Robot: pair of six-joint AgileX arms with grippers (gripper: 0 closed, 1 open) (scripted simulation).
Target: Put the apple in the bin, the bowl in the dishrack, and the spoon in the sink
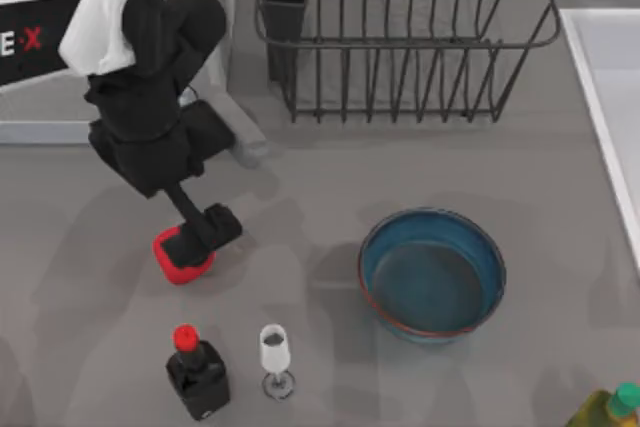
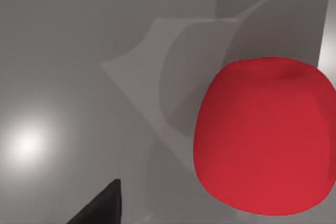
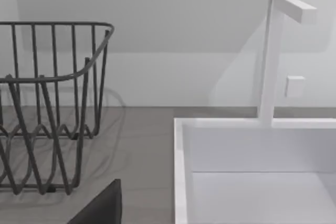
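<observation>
The red apple point(image 1: 180, 257) lies on the grey table left of centre. My left gripper point(image 1: 207, 231) hangs open just over it, reaching down from the back left. The left wrist view shows the apple point(image 2: 262, 137) close up beside one dark fingertip point(image 2: 102, 208), still resting on the table. The blue bowl point(image 1: 432, 275) stands upright right of centre. The black wire dishrack point(image 1: 400, 37) point(image 3: 47, 103) is at the back, and the white sink point(image 1: 605, 97) point(image 3: 252, 182) is at the right edge. My right gripper point(image 3: 102, 208) is near the sink's corner. The spoon and the bin are out of view.
A black bottle with a red cap point(image 1: 197, 372) and a small white wine glass point(image 1: 275, 355) stand at the front, just in front of the apple. A yellow-green bottle point(image 1: 610, 409) is at the front right corner. A white faucet point(image 3: 270, 56) rises behind the sink.
</observation>
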